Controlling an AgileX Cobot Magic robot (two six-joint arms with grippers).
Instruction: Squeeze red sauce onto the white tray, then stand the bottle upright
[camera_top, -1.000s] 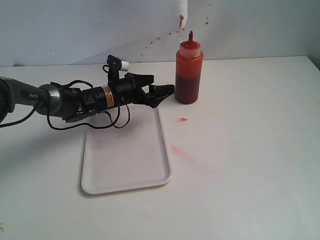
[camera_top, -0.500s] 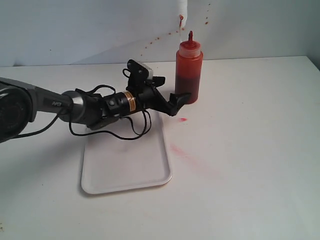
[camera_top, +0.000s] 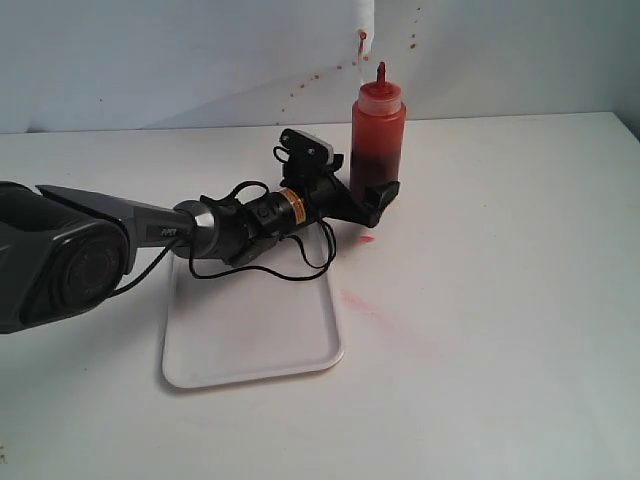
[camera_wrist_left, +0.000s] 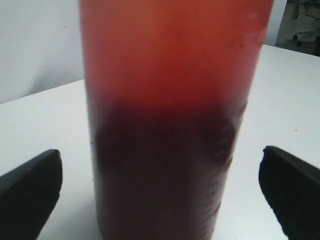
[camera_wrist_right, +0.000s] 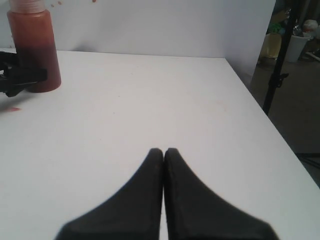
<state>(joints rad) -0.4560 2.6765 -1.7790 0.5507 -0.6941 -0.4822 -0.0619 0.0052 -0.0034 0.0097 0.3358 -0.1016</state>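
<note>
Squeeze bottle (camera_top: 378, 150) upright on white table (camera_top: 500, 300), just off far-right corner of white tray (camera_top: 250, 340) (approx 1 o'clock from tray centre, ext. view).

Judgement: soft translucent plastic, wall will give under pressure. Dark sauce (camera_wrist_left: 160, 170) fills lower half, so bottom-heavy, moderate wt. Smooth sides, poss. slippery. Best hold: mid-body near sauce line, firm enough to lift w/o squirting early.

Left gripper (camera_top: 372, 197) spread wide, low on bottle. Body sits dead centre at 12 o'clock between both fingers (camera_wrist_left: 30, 195), clear gaps each side in wrist view, nothing gripped yet.

Right gripper (camera_wrist_right: 163, 165) closed tight, empty, well apart from bottle.

Tray shows no sauce; one small red blob (camera_top: 366, 239) on table at 6 o'clock from bottle.
</note>
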